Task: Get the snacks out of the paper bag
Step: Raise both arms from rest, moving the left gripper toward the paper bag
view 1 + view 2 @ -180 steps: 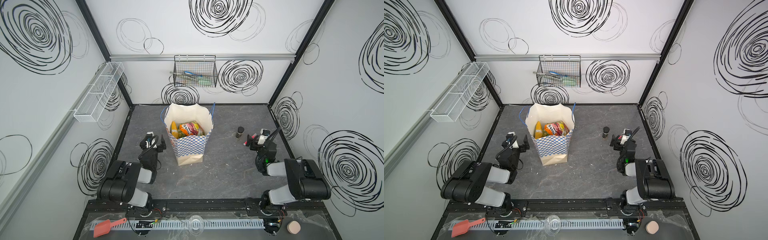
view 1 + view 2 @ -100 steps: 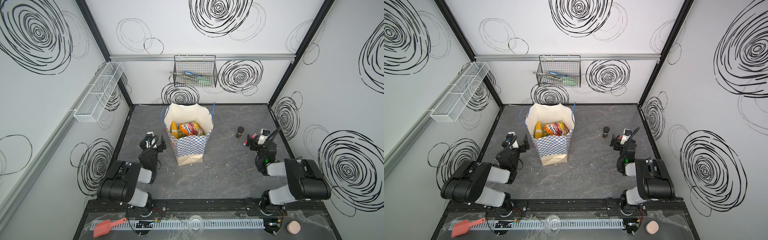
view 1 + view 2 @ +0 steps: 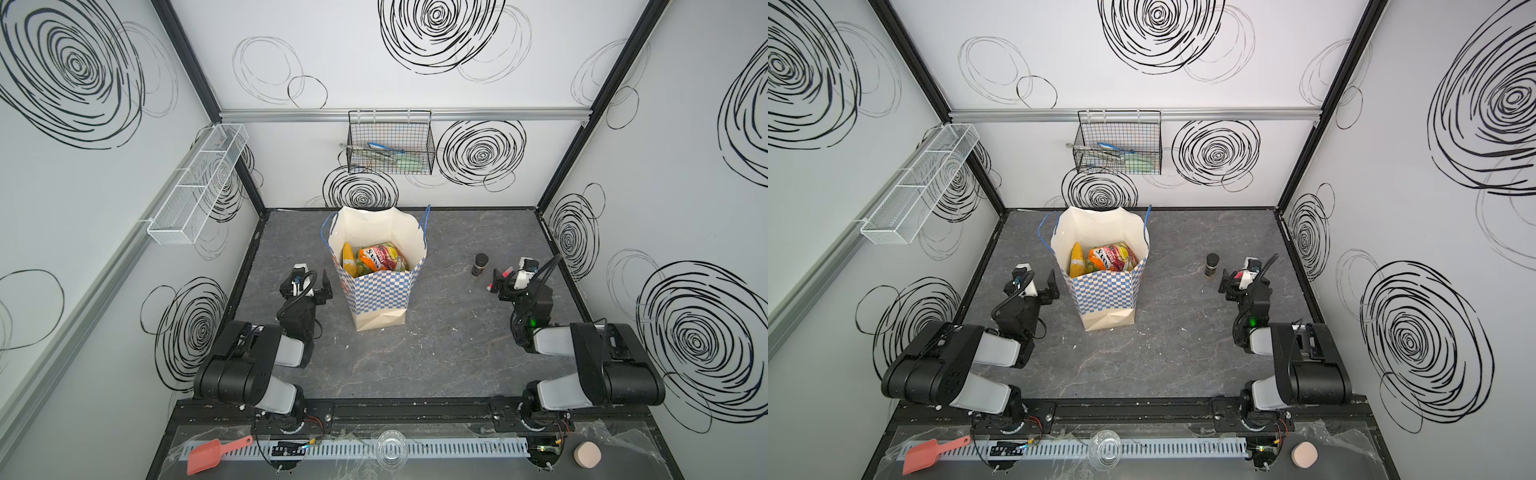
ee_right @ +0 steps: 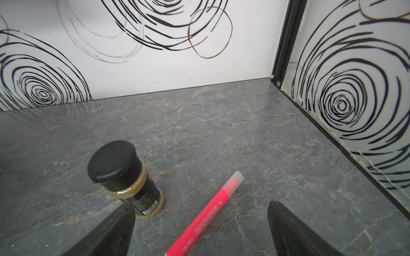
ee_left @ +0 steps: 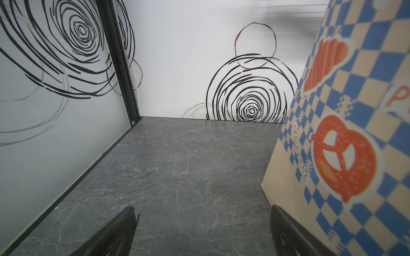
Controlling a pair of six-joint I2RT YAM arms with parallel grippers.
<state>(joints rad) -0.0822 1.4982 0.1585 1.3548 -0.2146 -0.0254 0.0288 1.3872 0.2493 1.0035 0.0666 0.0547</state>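
1. Both top views: the paper bag (image 3: 376,286) stands upright at centre with the snacks (image 3: 376,259) inside it. The left gripper (image 3: 311,286) is just left of it, the right gripper (image 3: 505,279) well apart at right.
2. Left wrist: fingers spread wide, empty, bag beside them.
3. Right wrist: fingers spread wide, empty; pink marker (image 4: 210,210) between them, dark jar (image 4: 126,177) beside.

Walls (image 3: 415,83) on three sides are white, scrawled with black spiral doodles. Black posts (image 3: 189,62) stand in both far corners. The tabletop (image 3: 457,332) is dark grey, marble-veined and slightly glossy. A silver rail (image 3: 498,113) runs along the back wall. A black wire basket (image 3: 390,145) hangs from it, well beyond the left claw (image 3: 309,286) and higher. A white mesh shelf (image 3: 199,183) is on the side wall, outboard of that claw. One corner post stands beyond the right claw (image 3: 509,284). Light is even and soft.
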